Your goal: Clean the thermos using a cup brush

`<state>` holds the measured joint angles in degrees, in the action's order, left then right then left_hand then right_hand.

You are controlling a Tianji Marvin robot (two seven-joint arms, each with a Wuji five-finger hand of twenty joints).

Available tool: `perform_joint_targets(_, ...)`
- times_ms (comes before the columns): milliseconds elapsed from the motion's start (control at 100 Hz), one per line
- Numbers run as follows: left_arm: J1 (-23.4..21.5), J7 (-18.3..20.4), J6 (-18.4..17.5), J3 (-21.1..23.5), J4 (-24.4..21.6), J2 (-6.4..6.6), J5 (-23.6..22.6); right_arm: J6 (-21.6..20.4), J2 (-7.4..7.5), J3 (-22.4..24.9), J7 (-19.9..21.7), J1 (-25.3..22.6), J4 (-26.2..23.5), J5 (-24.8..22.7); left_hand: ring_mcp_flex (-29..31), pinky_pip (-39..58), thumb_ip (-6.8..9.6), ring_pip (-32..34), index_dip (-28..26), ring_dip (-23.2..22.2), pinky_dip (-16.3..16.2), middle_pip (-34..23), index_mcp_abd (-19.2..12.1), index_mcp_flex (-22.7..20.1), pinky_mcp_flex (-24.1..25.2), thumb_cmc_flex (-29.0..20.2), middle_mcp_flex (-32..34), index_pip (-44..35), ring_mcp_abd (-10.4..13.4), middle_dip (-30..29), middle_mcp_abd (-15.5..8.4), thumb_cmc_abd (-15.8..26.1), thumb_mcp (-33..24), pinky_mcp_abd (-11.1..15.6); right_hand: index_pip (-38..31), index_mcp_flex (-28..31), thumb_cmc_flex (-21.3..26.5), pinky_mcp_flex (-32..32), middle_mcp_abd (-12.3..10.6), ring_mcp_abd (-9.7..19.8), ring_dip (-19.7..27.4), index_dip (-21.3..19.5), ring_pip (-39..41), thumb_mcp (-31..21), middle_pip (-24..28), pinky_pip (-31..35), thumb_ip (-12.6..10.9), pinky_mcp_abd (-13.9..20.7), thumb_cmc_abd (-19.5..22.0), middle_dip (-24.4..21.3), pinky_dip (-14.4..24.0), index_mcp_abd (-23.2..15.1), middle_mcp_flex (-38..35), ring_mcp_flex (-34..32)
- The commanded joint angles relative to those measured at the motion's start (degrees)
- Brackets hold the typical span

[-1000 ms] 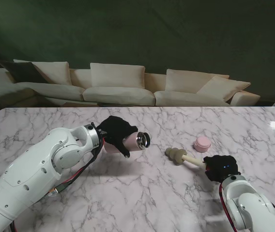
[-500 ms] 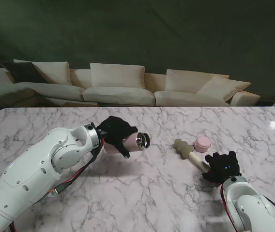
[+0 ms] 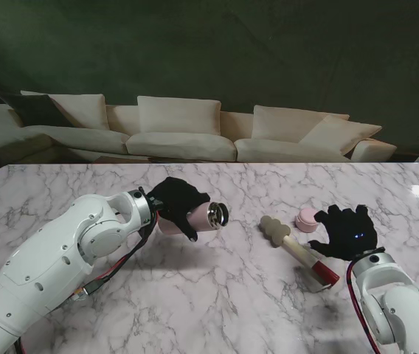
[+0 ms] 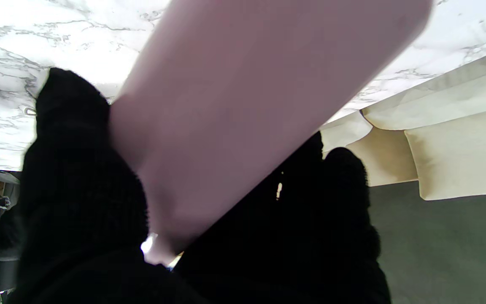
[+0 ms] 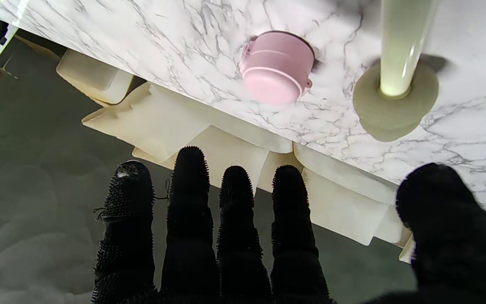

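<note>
White marble table (image 3: 195, 295) holds everything. Left hand (image 3: 174, 200) wraps the smooth, slippery-looking pink metal thermos (image 3: 198, 218) in the air. Cream-handled sponge brush (image 3: 298, 251) lies right, its stiff handle let go. Right hand (image 3: 348, 232) spreads empty.

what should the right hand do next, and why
Probably move the right hand to the small pink lid and close on it. That hand is open, fingers spread, and the brush lies on the marble table, while the left hand holds the pink thermos with its mouth toward the brush.
</note>
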<state>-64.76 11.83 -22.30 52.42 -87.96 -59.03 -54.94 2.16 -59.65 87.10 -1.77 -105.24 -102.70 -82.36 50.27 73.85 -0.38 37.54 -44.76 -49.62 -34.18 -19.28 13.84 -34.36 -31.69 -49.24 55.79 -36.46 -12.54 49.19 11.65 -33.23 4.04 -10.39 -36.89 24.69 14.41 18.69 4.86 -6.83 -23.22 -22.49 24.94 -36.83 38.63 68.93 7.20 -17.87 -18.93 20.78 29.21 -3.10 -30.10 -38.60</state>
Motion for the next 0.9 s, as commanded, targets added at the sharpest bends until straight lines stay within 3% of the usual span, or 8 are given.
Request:
perform_joint_targets(0,0.4,0.5,0.0,-0.1,-0.3,-0.11,0.1,-1.0,0.22,0.2,1.1,2.1,-0.7,0.6,2.2,1.8,5.31,3.1,-2.8,-0.9,-1.1,-7.5,-13.1,-5.2,-0.8,-14.2,4.3,-10.4,-0.6,2.4,-4.4,12.2,-32.5,3.0,1.2,-2.3,-0.5,-1.6,1.2,-0.8,0.9,0.0,-1.4,1.3,-1.4,-1.3,-1.6,-1.9,-0.6,-0.6,0.3,-1.2,2.8,2.0)
perform_joint_targets(370,0.4,0.8,-0.2,-0.1,-0.4,-0.04,0.0,-7.4,1.65,-4.0,4.4,14.3,6.6,-0.9,2.2,1.9,5.30,3.2,-2.8,-1.0,-1.2,-7.6,-13.1,-5.1,-0.8,-14.1,4.3,-10.3,-0.7,2.4,-4.4,12.2,-32.4,3.0,1.4,-4.4,-0.9,-3.4,1.1,0.1,2.3,-0.9,-3.1,0.3,-1.3,-4.0,-1.9,-1.7,-2.0,-1.0,-0.4,-0.5,7.9,4.5)
perform_joint_targets(490,0.3,0.9,-0.3,0.0,-0.5,0.00,-0.1,-8.1,2.28,-6.6,2.2,18.4,10.9,-2.6,2.1,1.9,5.32,3.2,-2.8,-1.0,-1.2,-7.6,-13.1,-5.1,-0.7,-14.2,4.2,-10.3,-0.7,2.4,-4.3,12.3,-32.4,3.0,0.4,-5.3,-0.3,-3.0,1.1,0.2,4.0,-1.3,-4.4,-3.6,-2.1,-5.1,-2.2,-1.1,-4.6,-1.8,-1.2,-0.4,9.5,4.6)
perform_joint_targets(570,0.2,1.0,-0.3,0.1,-0.6,0.02,-0.2,-8.4,2.44,-8.0,3.4,20.4,12.7,-2.0,2.1,1.9,5.32,3.2,-2.9,-1.0,-1.2,-7.6,-13.1,-5.1,-0.7,-14.2,4.2,-10.3,-0.6,2.4,-4.3,12.3,-32.4,3.0,1.2,-8.2,-1.5,-4.3,1.3,-0.1,5.8,-0.5,-6.5,-6.1,-4.0,-7.2,-2.0,-1.3,-6.5,-2.8,-2.8,0.4,12.1,6.1)
perform_joint_targets(620,0.1,1.0,-0.3,0.1,-0.6,0.03,-0.3,-9.1,2.52,-8.8,4.8,21.5,13.6,-1.1,2.0,1.9,5.32,3.2,-2.9,-1.0,-1.2,-7.6,-13.1,-5.1,-0.6,-14.2,4.2,-10.3,-0.6,2.4,-4.4,12.4,-32.4,3.0,2.2,-10.3,-1.1,-5.0,1.5,-0.4,6.9,0.2,-8.1,-5.8,-5.6,-8.4,-1.7,-1.6,-7.4,-3.5,-3.6,0.4,14.5,7.3)
perform_joint_targets(760,-0.1,0.8,-0.2,0.3,-0.7,0.03,-0.5,-8.5,2.58,-11.3,9.1,23.9,15.8,0.9,2.0,1.8,5.32,3.1,-2.9,-1.0,-1.2,-7.6,-13.1,-5.1,-0.4,-14.3,4.1,-10.2,-0.7,2.4,-4.3,12.5,-32.3,2.9,4.8,-16.7,-0.1,-5.3,2.0,-1.8,9.4,2.2,-11.4,0.0,-8.4,-11.4,-1.7,-7.1,-8.6,-5.2,-6.5,-0.8,20.0,9.6)
perform_joint_targets(860,-0.2,0.9,-0.1,0.3,-0.7,0.07,-0.6,-6.6,2.56,-13.3,9.9,25.6,18.3,2.5,2.0,1.9,5.31,3.1,-2.9,-1.0,-1.2,-7.6,-13.0,-5.1,-0.5,-14.3,4.1,-10.3,-0.7,2.4,-4.4,12.4,-32.2,2.9,4.4,-16.3,0.2,-5.6,2.1,-2.0,9.6,1.8,-11.8,1.8,-9.2,-11.8,-1.8,-7.9,-10.9,-5.7,-7.0,-1.1,19.9,10.1)
perform_joint_targets(890,-0.2,1.0,-0.1,0.3,-0.7,0.07,-0.6,-6.1,2.57,-13.9,9.8,26.1,19.2,2.7,2.0,1.9,5.33,3.2,-2.9,-1.0,-1.2,-7.6,-13.0,-5.1,-0.5,-14.3,4.1,-10.2,-0.7,2.4,-4.3,12.4,-32.2,2.9,3.3,-15.5,0.4,-5.2,2.4,-1.8,9.4,0.9,-11.4,2.0,-7.3,-11.7,-2.1,-6.9,-11.8,-4.8,-7.3,-0.3,19.9,9.6)
